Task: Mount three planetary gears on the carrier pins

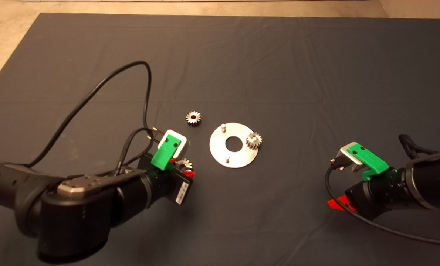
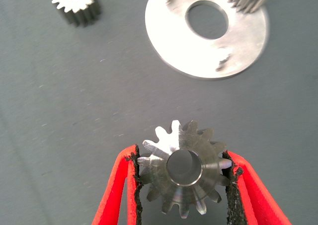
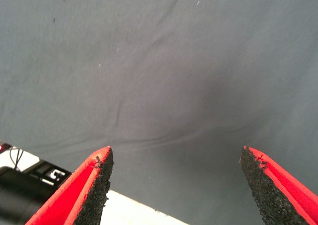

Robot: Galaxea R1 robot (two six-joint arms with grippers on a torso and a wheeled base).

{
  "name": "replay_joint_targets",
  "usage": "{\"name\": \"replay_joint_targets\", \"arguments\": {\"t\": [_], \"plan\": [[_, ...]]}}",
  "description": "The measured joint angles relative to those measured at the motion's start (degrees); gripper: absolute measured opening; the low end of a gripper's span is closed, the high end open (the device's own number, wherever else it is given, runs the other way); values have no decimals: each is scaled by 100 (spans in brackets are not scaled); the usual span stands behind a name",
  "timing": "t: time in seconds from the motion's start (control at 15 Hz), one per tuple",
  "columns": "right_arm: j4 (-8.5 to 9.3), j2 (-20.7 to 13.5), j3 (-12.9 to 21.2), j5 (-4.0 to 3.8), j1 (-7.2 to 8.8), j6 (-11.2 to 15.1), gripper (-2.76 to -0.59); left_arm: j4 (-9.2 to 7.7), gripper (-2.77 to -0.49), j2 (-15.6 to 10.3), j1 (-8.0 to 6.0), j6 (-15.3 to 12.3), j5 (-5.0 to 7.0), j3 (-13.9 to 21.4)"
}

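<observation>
Now: gear 2 of 3.
Left gripper [image 2: 185, 185]: pinching a gear [image 2: 185, 168] at 8 o'clock of the plate [image 1: 238, 157].
Next: bore over a free pin [image 1: 226, 159].
Right gripper [image 3: 176, 178]: idle, spread wide, holding nothing.

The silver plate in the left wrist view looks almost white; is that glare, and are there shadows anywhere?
Left wrist view: yes, the plate glares, nearly washing out its pins; the gear in the jaws of the left gripper gleams too. Head view: soft shadows lie on the mat beneath the arms. Right wrist view: a dim shadow patch beyond the open right gripper.
</observation>
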Motion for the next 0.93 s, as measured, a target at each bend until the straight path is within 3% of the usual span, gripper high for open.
{"name": "replay_joint_targets", "arguments": {"t": [0.2,0.33,0.47,0.67,0.93], "plan": [[13,-80,0,22,138,-7,-147,0,-250,537,2,-104,64,2],[29,-232,0,9,161,-54,-147,5,-250,914,4,-105,-19,-76],[44,-313,0,-6,196,-72,-147,74,-250,1039,2,-104,-19,-290],[71,-310,2,16,251,-112,-147,91,-250,1177,6,-101,99,-543],[169,-358,13,0,395,-116,-147,125,-250,1439,6,-24,0,-802]]}}
